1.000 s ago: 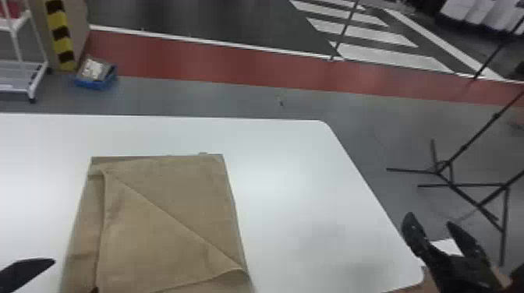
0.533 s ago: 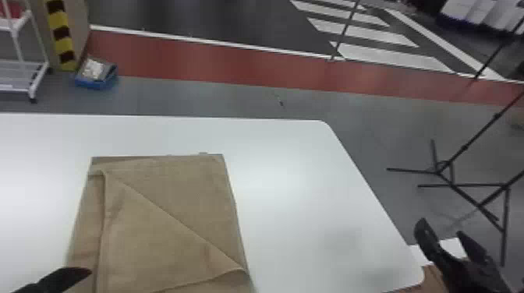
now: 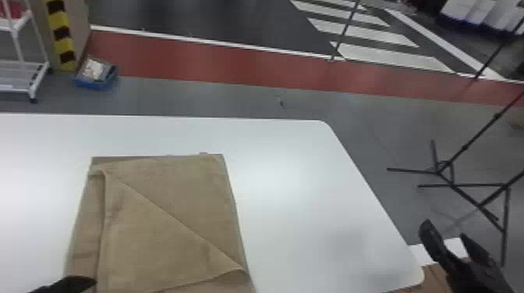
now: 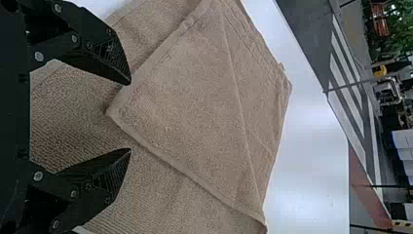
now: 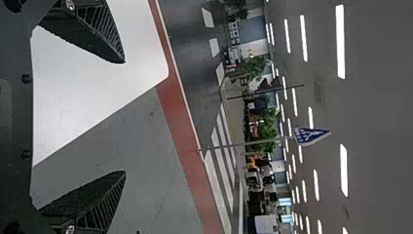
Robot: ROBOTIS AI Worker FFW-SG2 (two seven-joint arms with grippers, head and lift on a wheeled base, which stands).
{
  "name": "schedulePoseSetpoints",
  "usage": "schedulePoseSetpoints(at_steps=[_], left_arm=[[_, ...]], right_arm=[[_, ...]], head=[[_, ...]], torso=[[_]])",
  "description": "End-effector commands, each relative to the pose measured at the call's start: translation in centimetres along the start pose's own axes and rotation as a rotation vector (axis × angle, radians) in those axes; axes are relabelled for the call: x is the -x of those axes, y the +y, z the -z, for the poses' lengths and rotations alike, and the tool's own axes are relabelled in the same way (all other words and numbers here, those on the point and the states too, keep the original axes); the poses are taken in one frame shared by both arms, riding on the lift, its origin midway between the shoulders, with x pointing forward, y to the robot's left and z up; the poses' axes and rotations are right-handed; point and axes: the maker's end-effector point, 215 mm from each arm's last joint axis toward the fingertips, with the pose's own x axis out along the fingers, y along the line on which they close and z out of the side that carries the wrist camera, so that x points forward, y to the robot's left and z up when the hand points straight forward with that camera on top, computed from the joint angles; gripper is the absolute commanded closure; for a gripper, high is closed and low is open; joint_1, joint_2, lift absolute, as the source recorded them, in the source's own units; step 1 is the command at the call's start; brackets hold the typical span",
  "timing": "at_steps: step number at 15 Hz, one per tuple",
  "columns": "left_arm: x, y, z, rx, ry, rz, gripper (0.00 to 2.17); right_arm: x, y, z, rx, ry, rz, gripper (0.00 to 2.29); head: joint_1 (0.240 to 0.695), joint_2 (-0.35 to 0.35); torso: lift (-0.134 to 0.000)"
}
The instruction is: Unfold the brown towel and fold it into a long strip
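Observation:
The brown towel (image 3: 175, 218) lies folded on the left part of the white table, its top layer turned over along a diagonal edge. At the bottom left of the head view, the tip of my left gripper (image 3: 78, 283) is over the towel's near left part. Seen from the left wrist, the left gripper (image 4: 130, 116) is open, its fingers on either side of a corner of the upper layer of the towel (image 4: 195, 107). My right gripper (image 3: 444, 230) stands open beyond the table's right edge, away from the towel; its wrist view shows the right gripper (image 5: 124, 117) with nothing between its fingers.
The white table (image 3: 296, 202) ends in a rounded far right corner. Black stand legs (image 3: 452, 175) are on the floor to the right. A white rack (image 3: 23, 70) and a blue box (image 3: 95, 76) stand beyond the table at the far left.
My left gripper has moved right, from beside the towel to over its left part. The right gripper has shifted slightly right and down. The towel looks unchanged.

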Motion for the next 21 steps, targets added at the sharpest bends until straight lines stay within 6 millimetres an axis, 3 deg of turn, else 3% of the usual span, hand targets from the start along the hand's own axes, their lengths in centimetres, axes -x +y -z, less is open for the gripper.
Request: schedulePoseSetpoints(at_steps=[1,8,11,16,18,21], left_arm=[[-0.4,-0.3,0.1,-0.004,0.005,0.006,0.58],[-0.7,-0.3,0.0,-0.008,0.005,-0.013,0.63],[-0.7,-0.2,-0.3,-0.002,-0.004,-0.015,0.96],[0.0,0.5,-1.6,0.005,-0.035,-0.032,0.97],[0.6,0.7,-3.1,0.004,-0.07,-0.035,1.27],[1.7,1.5,-5.1,-0.008,-0.108,-0.051,1.32]], right_arm=[[-0.2,0.1,0.2,-0.008,0.004,0.0,0.06],[-0.5,0.0,0.7,-0.028,0.01,-0.008,0.06],[-0.6,0.1,0.7,-0.03,0.009,-0.012,0.07],[-0.8,0.9,0.8,-0.034,0.009,-0.028,0.07],[-1.3,3.0,0.5,-0.024,0.015,-0.07,0.07],[-3.2,9.9,0.3,-0.007,0.067,-0.205,0.08]], head=[[0.695,-0.35],[0.695,-0.35],[0.695,-0.35],[0.695,-0.35],[0.695,-0.35],[0.695,-0.35]], torso=[[-0.123],[-0.123],[-0.123],[-0.123],[-0.123],[-0.123]])
